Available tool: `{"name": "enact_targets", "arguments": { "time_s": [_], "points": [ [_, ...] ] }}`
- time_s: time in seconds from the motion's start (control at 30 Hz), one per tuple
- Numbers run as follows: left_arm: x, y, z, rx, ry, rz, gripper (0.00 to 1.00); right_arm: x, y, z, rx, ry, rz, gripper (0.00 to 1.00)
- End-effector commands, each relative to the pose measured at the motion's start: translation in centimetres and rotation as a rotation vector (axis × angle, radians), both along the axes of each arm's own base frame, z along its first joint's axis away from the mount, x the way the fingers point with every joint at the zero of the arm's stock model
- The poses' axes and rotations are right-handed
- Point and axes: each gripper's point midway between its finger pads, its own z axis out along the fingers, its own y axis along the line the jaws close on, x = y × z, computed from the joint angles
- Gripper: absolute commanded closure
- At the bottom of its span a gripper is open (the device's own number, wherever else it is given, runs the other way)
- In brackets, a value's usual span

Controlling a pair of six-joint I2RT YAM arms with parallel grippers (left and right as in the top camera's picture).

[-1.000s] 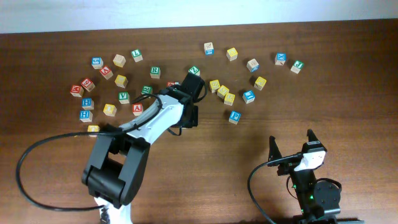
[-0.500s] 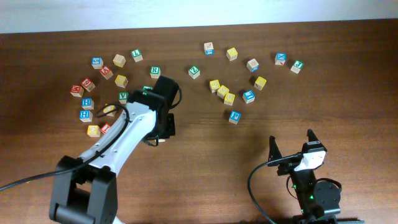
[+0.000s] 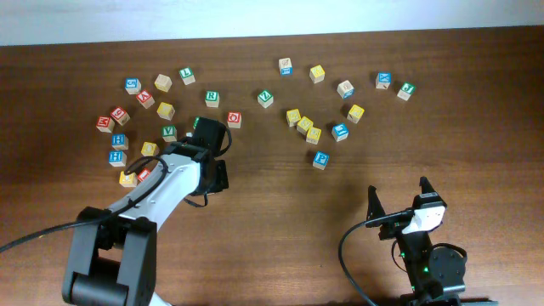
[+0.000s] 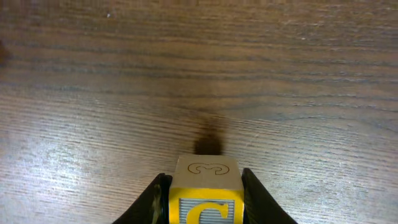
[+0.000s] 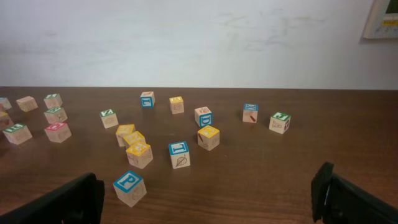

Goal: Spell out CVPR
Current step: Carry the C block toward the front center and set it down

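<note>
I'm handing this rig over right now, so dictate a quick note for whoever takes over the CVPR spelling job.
Left tool: shut on the yellow-faced wooden C cube.
Right tool: open, empty.
The green wooden V cube, green wooden R cube and blue wooden P cube lie loose and apart, none lined up.
Done: C grasped.
Left: set C down, then line up V, P, R beside it.

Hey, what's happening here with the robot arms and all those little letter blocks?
The left fingers are closed on a yellow C cube, holding it over a bare stretch of the table. The green V, blue P and a green R sit untouched among the scattered cubes. The right fingers are open and holding nothing.
</note>
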Motion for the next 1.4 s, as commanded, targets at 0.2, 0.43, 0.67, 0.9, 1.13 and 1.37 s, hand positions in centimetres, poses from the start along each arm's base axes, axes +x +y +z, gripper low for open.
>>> {"name": "enact_targets", "arguments": {
  "time_s": [0.2,0.43,0.67,0.9,1.13,1.37],
  "points": [
    [-0.2,-0.3,-0.2,-0.002,0.013,-0.101,0.72,0.0,-0.1,-0.3,0.009,0.006,-0.007,0.02],
    [-0.4,-0.4,-0.2,-0.006,0.018,-0.092,0.6,0.0,-0.1,-0.3,0.01,0.006,-0.007,0.01],
    [-0.8,-0.5,-0.5,-0.02,0.031,-0.084,0.64,0.0,-0.1,-0.3,0.01,0.006,-0.007,0.02],
    [-1.4,-0.3,-1.2,-0.017,0.048,-0.073,0.66,0.0,-0.1,-0.3,0.01,0.006,-0.007,0.02],
    [-0.2,-0.6,-1.0,-0.027,0.0,-0.074,0.69,0.0,-0.1,-0.3,0.01,0.006,-0.007,0.02],
    [-0.1,-0.7,-1.0,-0.016,-0.002,-0.129,0.75,0.0,-0.1,-0.3,0.01,0.006,-0.007,0.02]
  ]
}}
